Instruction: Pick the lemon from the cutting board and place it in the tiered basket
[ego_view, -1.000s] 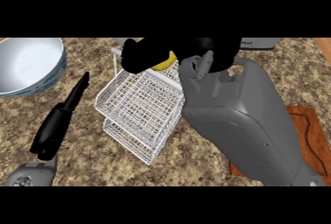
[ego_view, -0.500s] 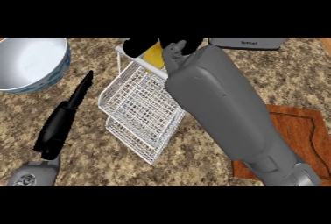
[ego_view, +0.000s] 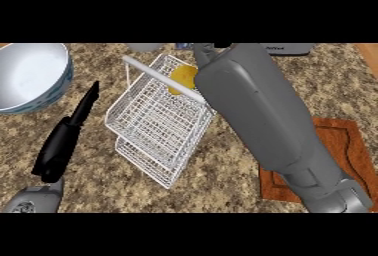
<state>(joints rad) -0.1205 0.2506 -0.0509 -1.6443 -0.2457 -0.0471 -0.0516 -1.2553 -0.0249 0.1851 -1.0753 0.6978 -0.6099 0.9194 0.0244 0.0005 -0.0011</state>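
Lemon sits in tiered basket; right-hand fingers hidden behind forearm.

No word, number or sign can be read anywhere in the head view. The only hint of lettering is a small dark mark on the front of the grey appliance at the top edge, too small and blurred to make out. The bowl, the tiered basket, the cutting board and the counter bear no labels or brands.
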